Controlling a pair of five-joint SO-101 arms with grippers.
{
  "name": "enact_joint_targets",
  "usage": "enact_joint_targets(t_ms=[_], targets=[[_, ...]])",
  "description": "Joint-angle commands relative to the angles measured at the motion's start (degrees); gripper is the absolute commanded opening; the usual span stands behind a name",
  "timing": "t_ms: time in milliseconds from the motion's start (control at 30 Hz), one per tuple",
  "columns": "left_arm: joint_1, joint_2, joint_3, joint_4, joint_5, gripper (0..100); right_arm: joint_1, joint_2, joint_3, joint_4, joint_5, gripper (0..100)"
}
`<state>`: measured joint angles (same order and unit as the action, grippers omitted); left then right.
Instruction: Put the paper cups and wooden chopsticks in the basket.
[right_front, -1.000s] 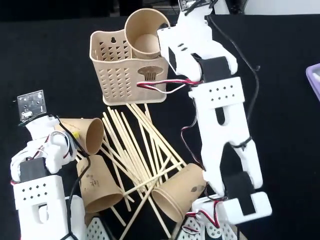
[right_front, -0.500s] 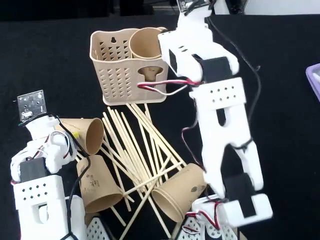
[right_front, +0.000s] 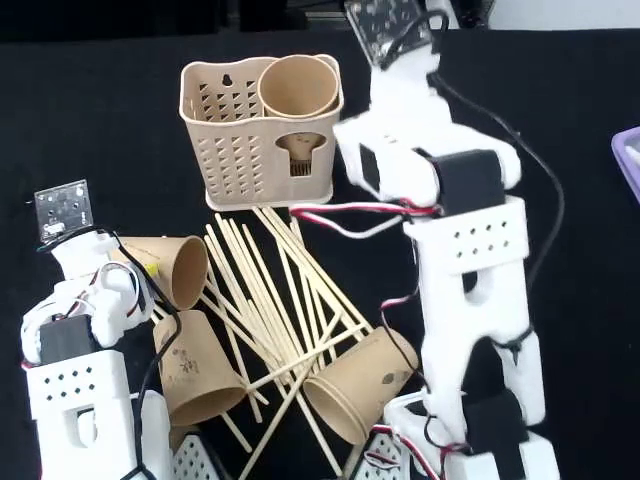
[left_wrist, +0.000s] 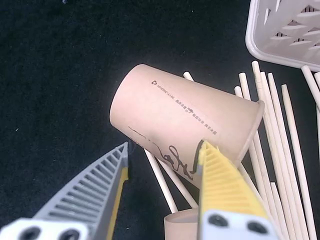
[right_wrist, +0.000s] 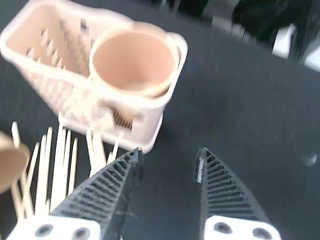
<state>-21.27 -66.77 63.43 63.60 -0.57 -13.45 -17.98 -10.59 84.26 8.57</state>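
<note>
Basket: the tan basket (right_front: 235, 150) stands upright on the black table (right_front: 100, 120), in the upper middle of the high view.
Cup in basket: one paper cup (right_front: 298, 85) stands in the right end of the basket, mouth up.
Chopsticks: the wooden chopsticks (right_front: 270, 300) lie in a messy pile on the table, just below the basket. Some cross over each other.
Cups on table: three more cups lie on their sides. The first cup (right_front: 175, 268) is at the left of the pile. The second cup (right_front: 200, 370) is just below it. The third cup (right_front: 360, 385) is at the lower right of the pile, and some sticks touch it.
Left claw: the left claw (left_wrist: 164, 146) is partly open and holds nothing. The first cup (left_wrist: 180, 120) lies right at its tips. I cannot tell if the yellow finger (left_wrist: 220, 185) touches the cup.
Right claw: the right claw (right_wrist: 169, 152) is open and holds nothing. It hangs over the table, just beside the basket (right_wrist: 50, 75) and its cup (right_wrist: 132, 60).
Right edge: a bit of a purple thing (right_front: 628, 160) is at the right edge of the high view.
</note>
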Motion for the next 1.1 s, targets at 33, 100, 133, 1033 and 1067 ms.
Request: enact_joint_targets(t_ms=[33, 100, 133, 1033, 1067], targets=[[-0.6, -0.7, -0.3, -0.8, -0.3, 22, -2.6, -6.9, 5.1, 6.8, 0.7, 18.0], [-0.6, -0.7, -0.3, -0.8, -0.3, 22, -4.8, -9.5, 10.7, 6.8, 2.2, 18.0], [-0.6, -0.7, -0.3, -0.8, -0.3, 22, -6.2, -10.9, 13.8, 6.7, 3.2, 18.0], [-0.6, -0.7, -0.2, -0.8, -0.3, 22, -32.3, -42.0, 59.6, 6.6, 15.1, 26.0], [-0.6, -0.7, -0.2, -0.8, -0.3, 22, -33.8, -41.5, 59.6, 6.4, 13.7, 26.0]])
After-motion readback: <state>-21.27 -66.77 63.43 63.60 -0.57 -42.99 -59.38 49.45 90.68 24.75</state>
